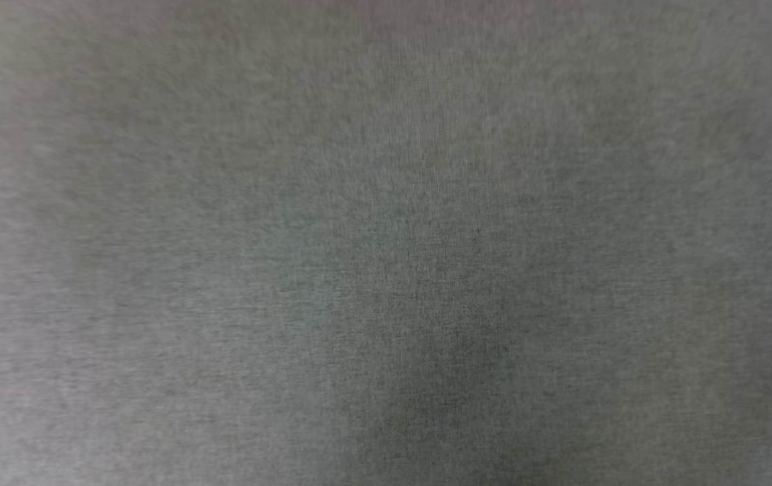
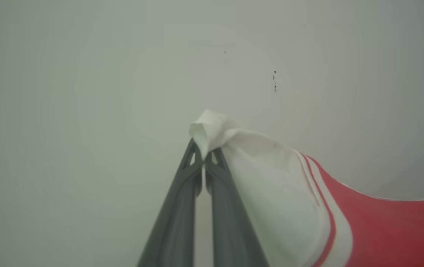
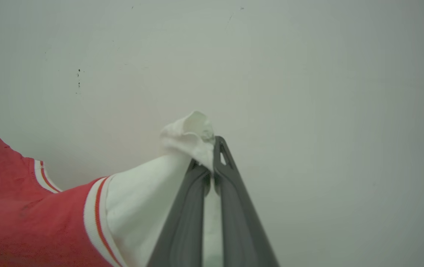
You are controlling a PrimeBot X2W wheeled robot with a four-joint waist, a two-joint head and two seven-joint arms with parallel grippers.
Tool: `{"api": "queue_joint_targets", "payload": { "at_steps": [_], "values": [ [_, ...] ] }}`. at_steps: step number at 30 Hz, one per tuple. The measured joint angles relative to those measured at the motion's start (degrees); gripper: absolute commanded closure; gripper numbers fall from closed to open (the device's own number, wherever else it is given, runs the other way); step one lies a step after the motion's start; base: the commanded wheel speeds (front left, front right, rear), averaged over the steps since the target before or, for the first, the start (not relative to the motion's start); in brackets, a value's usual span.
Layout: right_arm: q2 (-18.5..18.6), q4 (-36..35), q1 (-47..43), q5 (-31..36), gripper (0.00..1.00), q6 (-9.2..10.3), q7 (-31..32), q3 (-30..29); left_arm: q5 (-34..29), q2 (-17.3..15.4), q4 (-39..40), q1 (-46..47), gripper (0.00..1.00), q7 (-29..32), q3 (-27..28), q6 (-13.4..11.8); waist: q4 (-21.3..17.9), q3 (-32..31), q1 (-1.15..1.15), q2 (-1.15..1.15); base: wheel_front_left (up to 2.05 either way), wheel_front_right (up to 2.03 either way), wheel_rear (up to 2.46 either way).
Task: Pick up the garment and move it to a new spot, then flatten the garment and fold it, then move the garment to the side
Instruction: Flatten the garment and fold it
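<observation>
The garment (image 2: 382, 230) is a red shirt with white sleeves and red-and-white striped trim. In the left wrist view my left gripper (image 2: 204, 157) is shut on a bunched tip of one white sleeve (image 2: 271, 178), and the red body stretches away to the right. In the right wrist view my right gripper (image 3: 212, 163) is shut on a bunched tip of the other white sleeve (image 3: 141, 200). There the garment's red body (image 3: 19, 215) runs off to the left. The cloth sags between the two grips. Its print is hidden.
Behind the garment lies a plain pale surface (image 2: 85, 111) with a few small dark specks (image 2: 275, 79). The head view gives a blurred grey woven texture; I cannot tell what it is.
</observation>
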State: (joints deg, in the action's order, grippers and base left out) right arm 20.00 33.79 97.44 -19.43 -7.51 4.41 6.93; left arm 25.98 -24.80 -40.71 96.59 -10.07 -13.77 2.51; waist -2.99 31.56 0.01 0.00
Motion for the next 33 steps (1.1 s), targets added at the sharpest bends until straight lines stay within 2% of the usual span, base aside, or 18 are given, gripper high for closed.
{"api": "queue_joint_targets", "payload": {
  "at_steps": [10,17,23,29,33],
  "values": [
    [-2.2,8.3,0.0,-3.7,1.00,0.00,-3.5,5.3,2.5,2.4,-10.1,-0.6,1.00,-2.8,-0.3,2.7,-0.7,9.2,0.00,0.00,0.00,0.00,0.00],
    [-2.5,12.0,-8.5,-10.0,1.00,0.00,-2.3,11.1,5.2,4.0,-14.7,-8.2,1.00,-4.3,-0.6,4.4,-0.1,6.9,0.00,0.00,0.00,0.00,0.00],
    [-2.5,10.7,-23.7,-16.9,1.00,0.00,-1.5,16.0,7.9,4.9,-14.0,-23.0,1.00,-4.8,-0.3,4.8,0.1,1.1,-0.01,0.00,0.00,0.00,0.00],
    [0.0,5.1,-40.1,-21.8,1.00,0.01,-2.2,19.1,10.2,5.4,-4.5,-42.1,1.00,-4.9,3.0,4.9,0.5,-6.2,-0.01,0.00,0.00,0.00,0.00],
    [2.2,0.4,-50.0,-23.4,1.00,0.00,-3.0,19.1,10.5,5.7,2.7,-55.5,1.00,-4.9,6.1,4.5,0.7,-11.1,-0.01,0.00,0.00,0.00,0.00]
  ]
}}
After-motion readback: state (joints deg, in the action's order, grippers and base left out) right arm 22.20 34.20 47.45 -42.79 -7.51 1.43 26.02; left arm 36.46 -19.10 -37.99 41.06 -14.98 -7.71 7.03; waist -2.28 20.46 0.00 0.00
